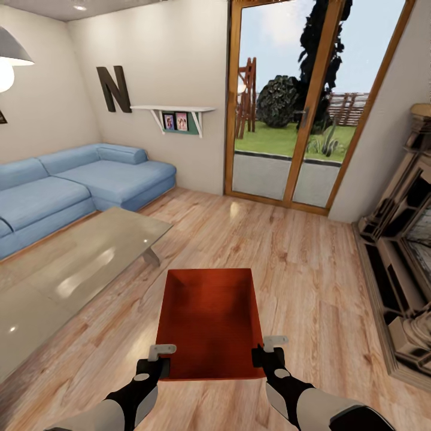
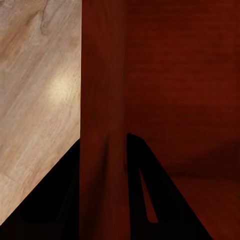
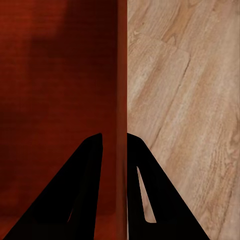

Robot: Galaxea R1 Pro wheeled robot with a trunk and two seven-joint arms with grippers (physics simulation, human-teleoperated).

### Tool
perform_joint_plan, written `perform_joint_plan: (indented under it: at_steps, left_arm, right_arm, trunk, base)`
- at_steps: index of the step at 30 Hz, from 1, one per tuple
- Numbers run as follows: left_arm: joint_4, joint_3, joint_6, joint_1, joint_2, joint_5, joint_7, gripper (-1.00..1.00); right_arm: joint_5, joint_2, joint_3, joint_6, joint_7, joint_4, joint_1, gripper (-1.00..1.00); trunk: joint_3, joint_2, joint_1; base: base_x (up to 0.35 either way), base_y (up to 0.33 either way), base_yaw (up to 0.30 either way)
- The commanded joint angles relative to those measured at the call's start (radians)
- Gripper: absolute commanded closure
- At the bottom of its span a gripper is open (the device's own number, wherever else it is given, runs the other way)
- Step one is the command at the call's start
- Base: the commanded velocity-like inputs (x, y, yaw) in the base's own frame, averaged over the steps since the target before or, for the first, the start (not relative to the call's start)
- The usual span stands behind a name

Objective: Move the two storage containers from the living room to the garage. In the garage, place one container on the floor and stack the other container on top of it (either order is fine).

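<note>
One orange-red storage container, open-topped and empty, sits straight ahead of me over the light wood plank floor of the living room. My left gripper is shut on its near left wall, and my right gripper is shut on its near right wall. In the left wrist view the left gripper straddles the thin red wall of the container. The right wrist view shows the right gripper pinching the container wall the same way. The garage is out of view.
A glass coffee table stands close on the left, with a blue corner sofa behind it. Wood-framed glass doors are ahead, and a fireplace lines the right side. Open plank floor lies between table and fireplace.
</note>
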Motion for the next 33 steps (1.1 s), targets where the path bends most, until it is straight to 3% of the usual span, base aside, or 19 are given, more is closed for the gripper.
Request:
perform_joint_plan:
  at_steps: [1,33]
  left_arm:
    - [0.003,0.013,-0.006,0.0,0.0,0.012,0.011,1.0]
    - [0.003,0.013,-0.006,0.0,0.0,0.012,0.011,1.0]
  right_arm:
    - [0.008,0.006,-0.043,-0.001,-0.002,-0.001,-0.001,1.0]
    - [0.009,0.006,-0.043,-0.001,-0.002,-0.001,-0.001,1.0]
  trunk:
    - [0.001,-0.001,0.0]
    - [0.052,-0.001,0.0]
  base:
    - [0.0,0.0,0.0]
    - [0.0,0.0,0.0]
